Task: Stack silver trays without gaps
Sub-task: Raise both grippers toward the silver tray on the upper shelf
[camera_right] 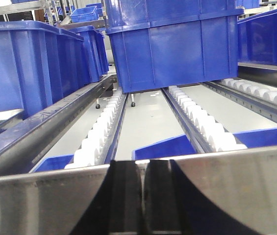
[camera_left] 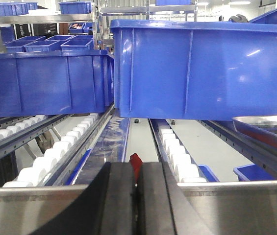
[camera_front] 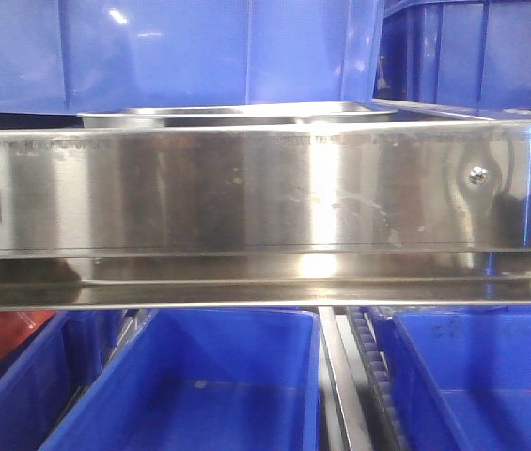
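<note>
Can see a silver tray [camera_front: 237,115] up on the shelf, tucked right behind the steel rail [camera_front: 246,188], with a blue bin [camera_front: 171,47] above it. Also catching a shiny rim at the right of the left wrist view. Seeing left gripper [camera_left: 137,205] pinched together on nothing, right gripper [camera_right: 143,200] likewise.

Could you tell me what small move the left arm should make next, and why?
Probably lift the left gripper over the steel rail and shift right toward the silver tray: its fingers look shut on nothing, the rail crosses in front, and the tray's rim shows at the right edge.
</note>
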